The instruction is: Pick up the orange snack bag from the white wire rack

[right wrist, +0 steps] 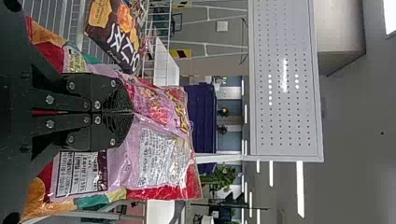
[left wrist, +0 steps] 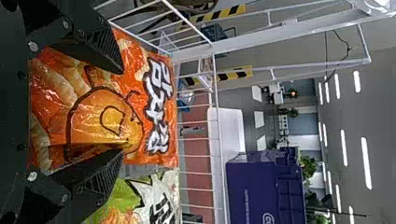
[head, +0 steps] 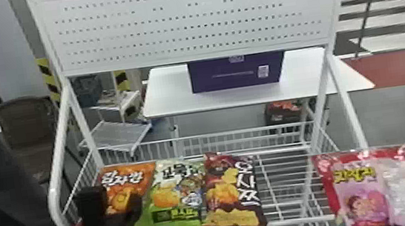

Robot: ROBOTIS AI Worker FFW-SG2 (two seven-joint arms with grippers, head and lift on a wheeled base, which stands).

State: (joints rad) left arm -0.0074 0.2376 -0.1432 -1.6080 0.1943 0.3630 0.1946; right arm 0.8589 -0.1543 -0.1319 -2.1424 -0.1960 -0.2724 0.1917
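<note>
Orange snack bag point(head: 131, 186): one, lies at the left of the white wire rack point(head: 294, 221). My left gripper point(head: 115, 197): parted fingers astride that bag. My right gripper point(right wrist: 132, 113): I have it clenched on a pink snack bag point(head: 364, 197), rack's right side.

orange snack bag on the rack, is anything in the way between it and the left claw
Nothing visible stands between them: the open left claw has its fingers toward either side of the orange snack bag. The green bag lies right beside it.
</note>
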